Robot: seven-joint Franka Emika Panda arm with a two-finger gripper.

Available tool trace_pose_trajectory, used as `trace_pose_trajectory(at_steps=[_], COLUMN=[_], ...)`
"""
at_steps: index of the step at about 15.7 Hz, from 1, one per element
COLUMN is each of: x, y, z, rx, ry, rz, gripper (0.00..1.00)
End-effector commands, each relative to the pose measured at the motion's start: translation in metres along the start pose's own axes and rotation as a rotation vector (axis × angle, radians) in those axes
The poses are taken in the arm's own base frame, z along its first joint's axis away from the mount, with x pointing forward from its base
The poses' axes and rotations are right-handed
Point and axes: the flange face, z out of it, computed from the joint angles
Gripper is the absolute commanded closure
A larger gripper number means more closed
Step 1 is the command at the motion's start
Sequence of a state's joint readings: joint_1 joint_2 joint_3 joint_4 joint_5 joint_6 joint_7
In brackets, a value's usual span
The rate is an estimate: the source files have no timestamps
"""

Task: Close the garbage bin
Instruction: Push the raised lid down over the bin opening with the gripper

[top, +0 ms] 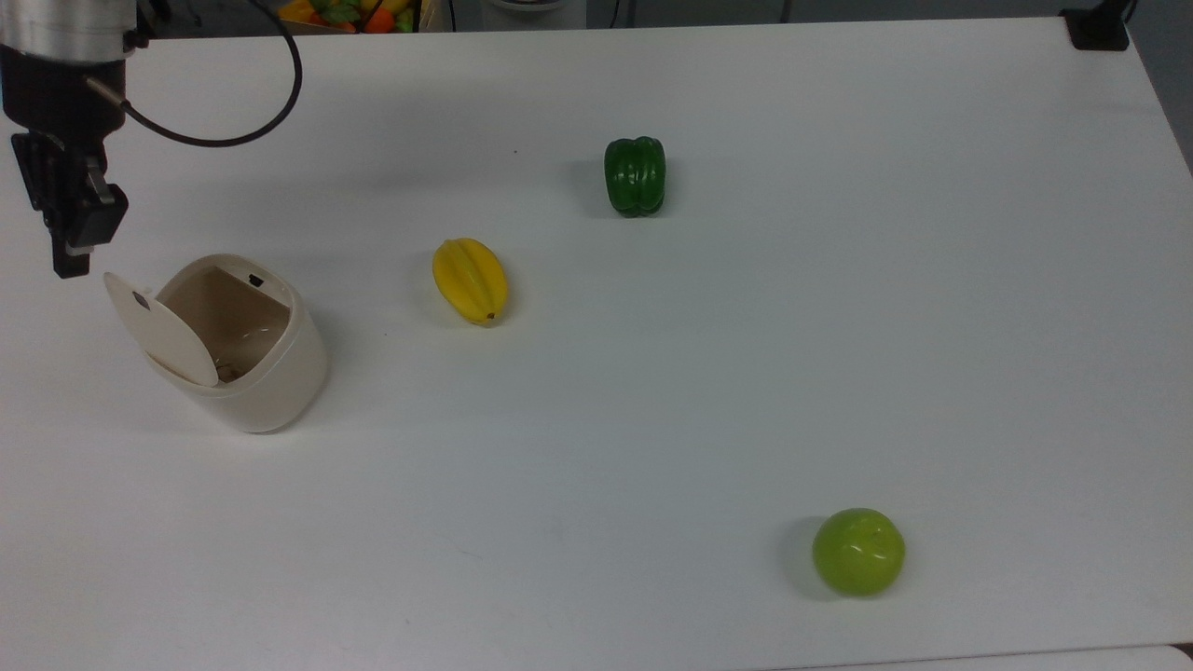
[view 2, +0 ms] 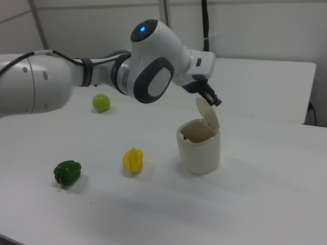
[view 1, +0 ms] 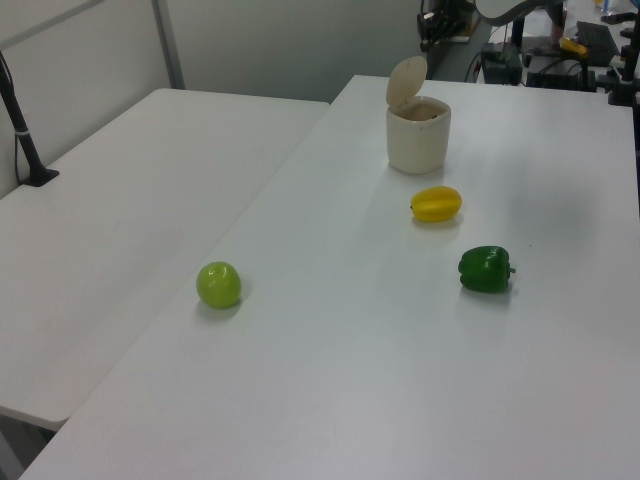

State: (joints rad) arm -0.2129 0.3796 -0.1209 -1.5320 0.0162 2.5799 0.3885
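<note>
The garbage bin (top: 275, 377) is a cream-beige tub standing at the top view's left side of the white table. Its flat lid (top: 160, 328) is hinged up and open, so the inside shows. In the top view my gripper (top: 71, 266) hangs just above and left of the lid's top edge, its dark fingers together with nothing between them. From the right view the gripper (view 2: 215, 101) sits right at the raised lid (view 2: 208, 113) above the bin (view 2: 199, 150); I cannot tell whether they touch. The left view has the bin (view 1: 418, 140) at the far end, lid (view 1: 405, 82) up.
A yellow starfruit (top: 470, 280) lies to the top view's right of the bin, with a green pepper (top: 635, 175) beyond it. A green apple (top: 857, 552) sits near the front right. A black cable (top: 233, 130) loops from the arm. A second table (view 1: 120, 200) adjoins in the left view.
</note>
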Motion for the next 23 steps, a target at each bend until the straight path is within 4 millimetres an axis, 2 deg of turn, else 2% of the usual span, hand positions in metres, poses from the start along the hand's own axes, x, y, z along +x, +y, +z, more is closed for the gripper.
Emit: trace_pose_trajectory(at_steps=[1, 9, 19, 23], x=[-0.009, -0.012, -0.037, -0.053], y=[-0.013, -0.016, -0.014, -0.027], z=[0.009, 0.008, 0.017, 0.021], rx=[0.013, 0.006, -0.058, -0.065], ry=[0.003, -0.016, -0.237, -0.3], rz=[0.006, -0.01, -0.138, -0.191], gripper=[0.94, 0.93, 0.93, 0.93])
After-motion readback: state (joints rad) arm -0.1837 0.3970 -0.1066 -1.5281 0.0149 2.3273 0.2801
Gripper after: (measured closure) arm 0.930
